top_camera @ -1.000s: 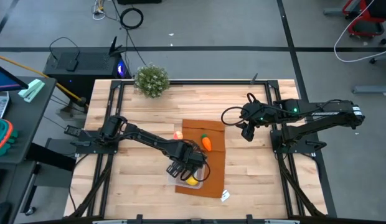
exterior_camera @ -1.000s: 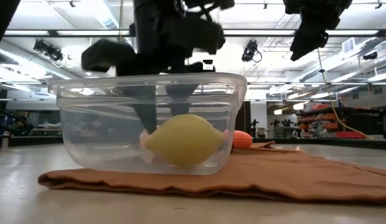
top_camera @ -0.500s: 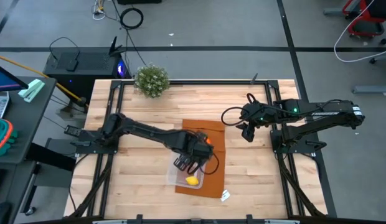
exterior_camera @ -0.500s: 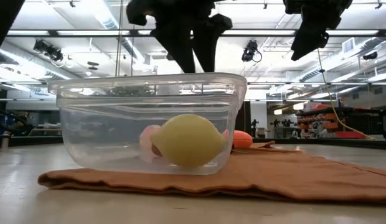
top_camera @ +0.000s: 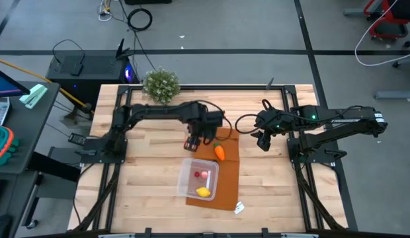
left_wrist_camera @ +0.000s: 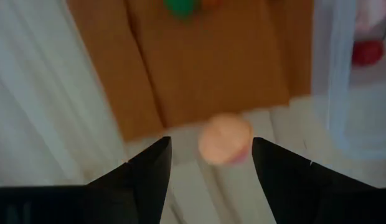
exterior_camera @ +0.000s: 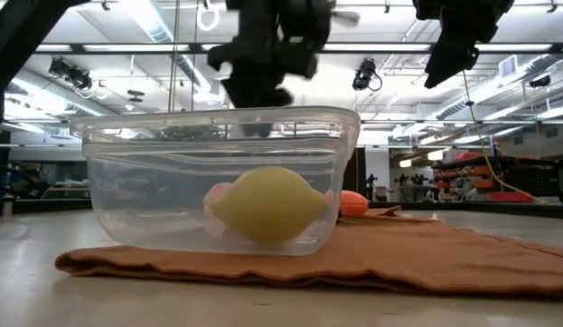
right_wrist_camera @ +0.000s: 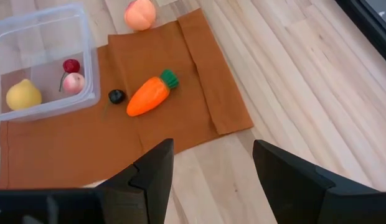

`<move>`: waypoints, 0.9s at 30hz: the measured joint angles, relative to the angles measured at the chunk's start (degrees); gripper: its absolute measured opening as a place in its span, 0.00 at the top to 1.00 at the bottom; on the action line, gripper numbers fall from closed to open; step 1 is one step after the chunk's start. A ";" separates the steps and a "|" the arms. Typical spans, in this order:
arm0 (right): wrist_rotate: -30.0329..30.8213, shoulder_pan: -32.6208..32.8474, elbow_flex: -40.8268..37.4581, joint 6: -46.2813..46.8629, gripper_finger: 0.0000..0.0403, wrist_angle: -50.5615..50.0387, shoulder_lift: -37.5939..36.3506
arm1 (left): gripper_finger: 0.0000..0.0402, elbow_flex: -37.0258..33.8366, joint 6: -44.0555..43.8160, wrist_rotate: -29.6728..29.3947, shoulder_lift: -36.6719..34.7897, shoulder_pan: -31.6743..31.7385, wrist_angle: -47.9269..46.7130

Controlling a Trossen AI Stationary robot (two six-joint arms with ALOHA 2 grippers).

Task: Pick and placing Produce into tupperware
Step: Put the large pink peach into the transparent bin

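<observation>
The clear tupperware stands on the brown mat. It holds a yellow lemon, a tiny red piece and a pink piece. The orange carrot lies on the mat beyond the box, with a small dark piece beside it. The peach-like fruit rests on the wood just off the mat's far-left corner. My left gripper hovers open above it, with a finger on either side in the left wrist view. My right gripper waits open in the air right of the mat.
A bushy green potted plant stands near the table's far edge. A small white tag lies off the mat's near-right corner. Bare wood stretches left and right of the mat.
My left gripper has risen out of the tupperware, leaving the lemon on its floor. It has then swung toward the table's far edge and now stands over the peach-like fruit. The lemon shifted slightly in the box.
</observation>
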 joint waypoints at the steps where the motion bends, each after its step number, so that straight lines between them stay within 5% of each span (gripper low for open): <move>1: 0.00 0.00 0.00 -0.19 0.53 0.01 0.00 | 0.42 -0.97 -0.79 1.41 0.01 0.89 -0.98; 9: 0.00 0.00 0.00 -1.79 0.53 -0.02 0.00 | 0.44 -17.47 -7.11 7.30 -5.87 2.99 9.42; 15: -0.02 0.00 0.00 -2.90 0.53 0.00 0.00 | 0.47 -28.89 -8.32 1.12 -17.96 1.59 22.21; 21: -0.02 0.00 0.00 -3.25 0.53 0.10 0.00 | 0.49 -37.24 1.28 0.98 -27.78 0.62 35.68; 27: -0.01 0.00 0.00 -3.20 0.53 0.24 0.00 | 0.48 -43.07 20.25 2.35 -28.66 0.65 35.88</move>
